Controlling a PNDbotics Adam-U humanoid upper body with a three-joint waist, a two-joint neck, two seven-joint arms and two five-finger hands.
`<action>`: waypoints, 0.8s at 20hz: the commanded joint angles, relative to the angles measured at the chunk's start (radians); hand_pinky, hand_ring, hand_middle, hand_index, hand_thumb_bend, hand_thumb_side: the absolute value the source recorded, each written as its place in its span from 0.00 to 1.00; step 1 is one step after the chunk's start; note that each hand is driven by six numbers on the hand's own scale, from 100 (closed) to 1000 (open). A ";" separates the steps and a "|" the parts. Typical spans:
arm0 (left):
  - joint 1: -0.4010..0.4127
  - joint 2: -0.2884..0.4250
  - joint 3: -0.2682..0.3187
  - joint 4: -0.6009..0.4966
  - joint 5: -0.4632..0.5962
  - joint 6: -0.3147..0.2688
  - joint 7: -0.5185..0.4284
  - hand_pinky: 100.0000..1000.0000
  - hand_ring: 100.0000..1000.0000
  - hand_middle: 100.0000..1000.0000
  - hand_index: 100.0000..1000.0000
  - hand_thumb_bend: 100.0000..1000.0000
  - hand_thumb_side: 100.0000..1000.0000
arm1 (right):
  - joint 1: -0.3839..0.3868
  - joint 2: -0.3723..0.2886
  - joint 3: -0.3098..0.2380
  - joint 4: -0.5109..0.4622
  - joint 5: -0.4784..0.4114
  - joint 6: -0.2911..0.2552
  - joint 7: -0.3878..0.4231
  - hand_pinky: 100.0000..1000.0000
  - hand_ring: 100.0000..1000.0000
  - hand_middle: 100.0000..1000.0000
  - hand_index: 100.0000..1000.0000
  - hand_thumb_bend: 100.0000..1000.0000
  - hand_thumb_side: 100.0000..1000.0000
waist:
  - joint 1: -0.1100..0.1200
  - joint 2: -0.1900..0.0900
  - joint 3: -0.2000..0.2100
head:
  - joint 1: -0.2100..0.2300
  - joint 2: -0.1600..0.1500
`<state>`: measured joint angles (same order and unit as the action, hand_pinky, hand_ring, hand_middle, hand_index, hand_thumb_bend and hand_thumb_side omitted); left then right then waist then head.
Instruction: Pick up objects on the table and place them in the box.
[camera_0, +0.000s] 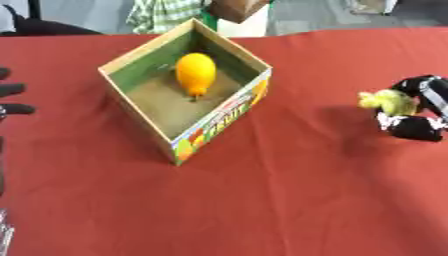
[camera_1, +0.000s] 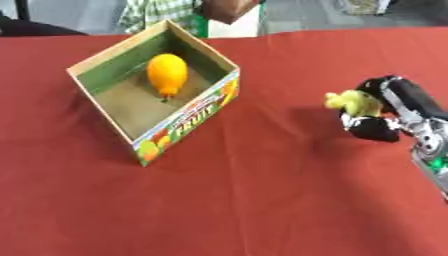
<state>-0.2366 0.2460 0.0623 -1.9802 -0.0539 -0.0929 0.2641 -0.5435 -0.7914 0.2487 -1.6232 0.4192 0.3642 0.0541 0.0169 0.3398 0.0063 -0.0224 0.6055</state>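
An open cardboard box (camera_0: 229, 113) with fruit print on its side stands on the red table, left of centre. An orange-yellow fruit (camera_0: 195, 72) lies inside it near the back. At the right, my right hand (camera_1: 389, 112) has its fingers and thumb curled around a small yellow-green object (camera_1: 352, 101), whose shape I cannot make out; whether it is clear of the cloth I cannot tell. Only the dark fingertips of my left hand (camera_0: 12, 99) show at the left edge, straight and holding nothing.
The red cloth (camera_0: 289, 200) covers the whole table. At the far edge a checked cloth shows behind the box.
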 joint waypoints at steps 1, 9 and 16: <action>-0.001 0.012 -0.001 -0.020 -0.002 0.004 0.001 0.49 0.65 0.66 0.73 0.00 0.60 | -0.043 -0.054 -0.001 -0.052 -0.006 -0.004 -0.003 0.56 0.70 0.36 0.50 0.00 0.27 | -0.004 -0.023 0.000 | -0.002 -0.002; 0.002 0.016 -0.007 -0.020 0.000 0.007 -0.002 0.49 0.65 0.66 0.72 0.00 0.60 | -0.199 -0.045 0.020 -0.116 -0.004 0.011 0.062 0.57 0.70 0.36 0.51 0.00 0.26 | -0.016 -0.032 0.012 | -0.016 0.013; 0.000 0.016 -0.016 -0.020 0.005 0.005 -0.010 0.49 0.65 0.66 0.72 0.00 0.60 | -0.366 0.091 0.039 -0.031 0.014 0.026 0.107 0.58 0.71 0.35 0.51 0.00 0.24 | -0.019 -0.038 0.033 | -0.044 0.029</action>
<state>-0.2309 0.2462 0.0478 -1.9802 -0.0519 -0.0863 0.2573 -0.8880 -0.7051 0.2941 -1.6645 0.4245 0.3896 0.1534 -0.0022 0.3254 0.0407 -0.0601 0.6256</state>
